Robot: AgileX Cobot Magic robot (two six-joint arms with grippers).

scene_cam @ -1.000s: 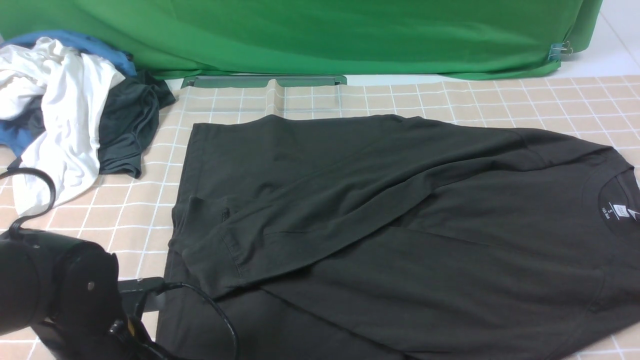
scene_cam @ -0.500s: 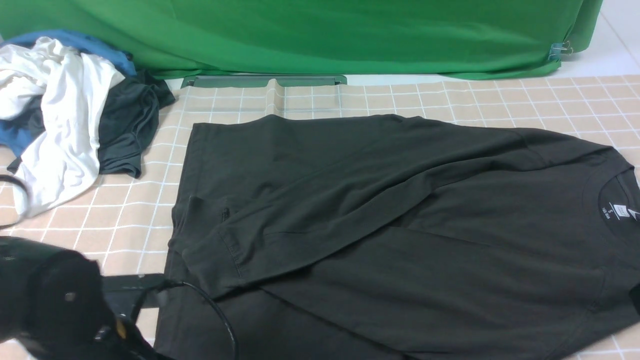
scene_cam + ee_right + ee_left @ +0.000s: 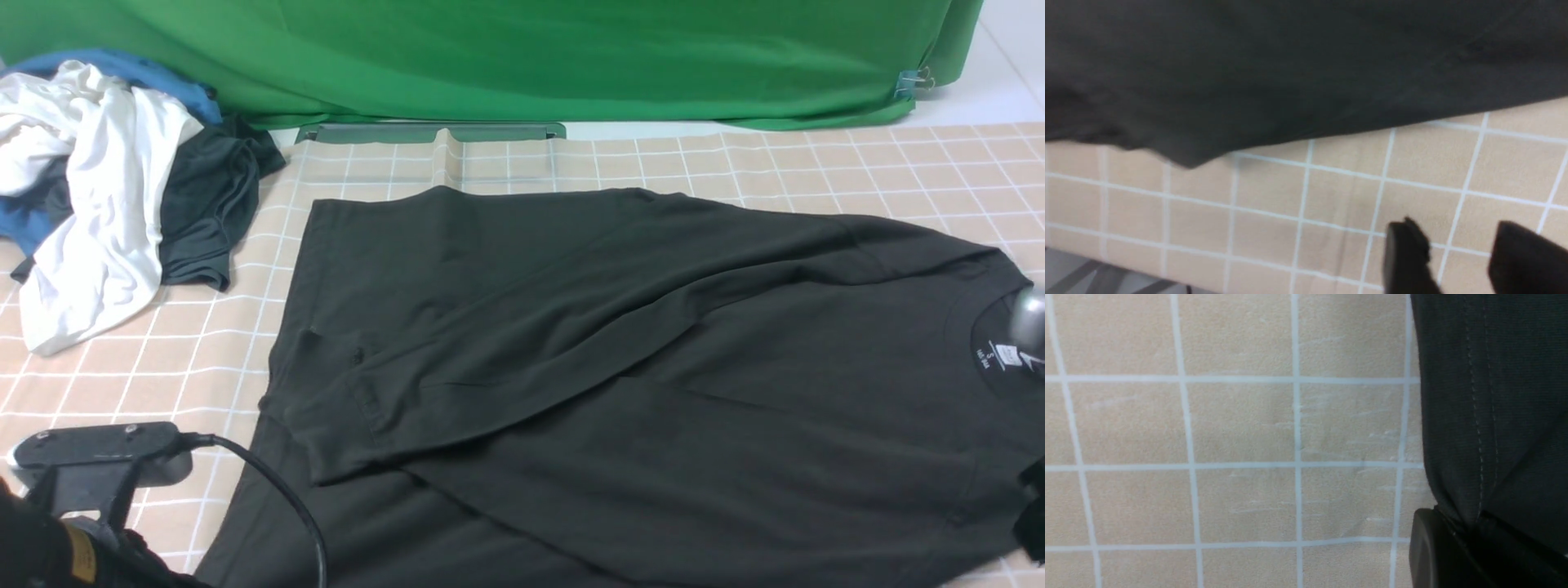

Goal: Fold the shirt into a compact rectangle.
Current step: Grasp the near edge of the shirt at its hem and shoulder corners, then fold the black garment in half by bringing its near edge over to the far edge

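One black shirt (image 3: 620, 392) is seen spread flat on the checked tablecloth (image 3: 898, 163), its white neck label (image 3: 1002, 357) towards the robot's right and one side folded over the body. Its hem is pinched in the closed left gripper (image 3: 1470, 535). The right gripper (image 3: 1461, 255) is held parted over bare cloth beside the shirt's edge, nothing gripped. A pile of clothes (image 3: 98, 180) is seen far left

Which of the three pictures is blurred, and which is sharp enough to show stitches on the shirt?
Right wrist view: blurred; the shirt edge and the tablecloth lines smear. Left wrist view: sharp; hem stitches show. Front view: mostly sharp, blurred grey patch at its right edge.
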